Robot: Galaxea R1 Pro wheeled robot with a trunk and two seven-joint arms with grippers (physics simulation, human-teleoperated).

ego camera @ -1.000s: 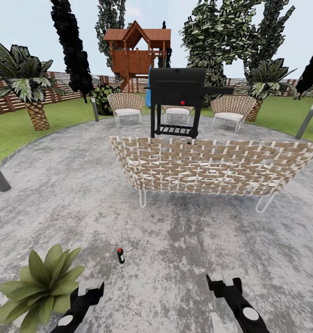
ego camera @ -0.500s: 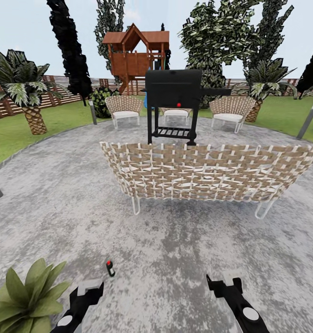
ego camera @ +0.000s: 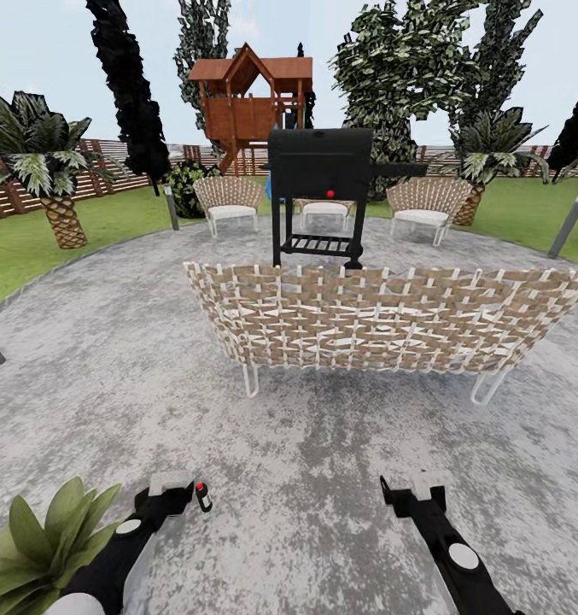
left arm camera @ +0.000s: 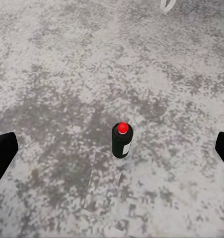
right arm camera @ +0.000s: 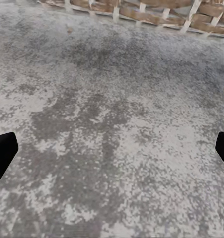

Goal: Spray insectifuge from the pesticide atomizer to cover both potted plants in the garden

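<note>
A: Where's the atomizer?

B: Standing upright on the grey patio, at about seven o'clock in the head view. In these frames it is a small dark bottle with a red cap. The left wrist camera has it dead centre, with patio all round it.

A: And the left pincer?

B: Just beside the bottle, at its nine o'clock, not touching it. Its dark fingertips sit at the two edges of the wrist picture, so it is spread wide with nothing in it.

A: The right pincer?

B: At five o'clock, well apart from the bottle, over bare patio. It is wide too; its tips show at both edges of its own camera.

A: Any plants?

B: One plant, a rosette of broad pointed leaves, at eight o'clock beside the left arm. Ahead at twelve stands a wicker sofa, and behind it a black grill.
</note>
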